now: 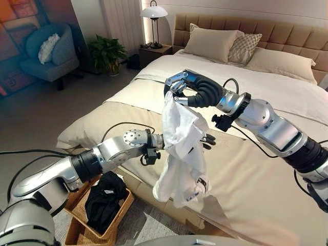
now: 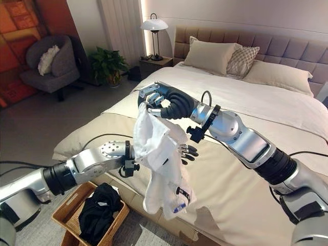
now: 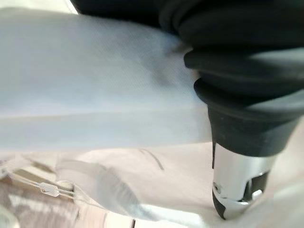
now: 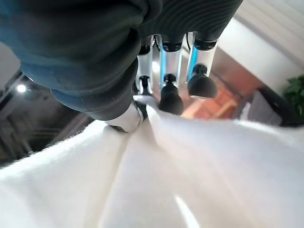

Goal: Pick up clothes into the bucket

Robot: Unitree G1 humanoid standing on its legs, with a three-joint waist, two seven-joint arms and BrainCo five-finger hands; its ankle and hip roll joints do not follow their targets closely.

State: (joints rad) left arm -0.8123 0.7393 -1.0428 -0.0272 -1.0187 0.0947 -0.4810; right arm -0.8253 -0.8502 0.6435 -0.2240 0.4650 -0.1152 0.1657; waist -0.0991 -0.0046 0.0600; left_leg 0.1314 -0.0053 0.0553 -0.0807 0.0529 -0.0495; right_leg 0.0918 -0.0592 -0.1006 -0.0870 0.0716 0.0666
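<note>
Right hand (image 1: 190, 88) is clenching the top of a white garment (image 1: 179, 154), fingers curled round the bunched cloth; the right wrist view confirms the pinch. The garment is hanging free in the air over the near edge of the bed (image 1: 256, 174), its tail dangling just off that edge.

Left hand (image 1: 207, 139) is sitting behind the hanging cloth at mid-height, dark fingertips poking out past it; it is open, not grasping yet.

The wicker basket (image 1: 119, 209) is standing on the floor by the bed's near corner, with a black garment (image 1: 105, 200) already lying in it.

Judgement: handover step, right hand to left. Once the left hand has the cloth, the hold should be kept high so the tail clears the rim, the cloth swung over the basket's middle, then lowered before release, so nothing is draping outside.
</note>
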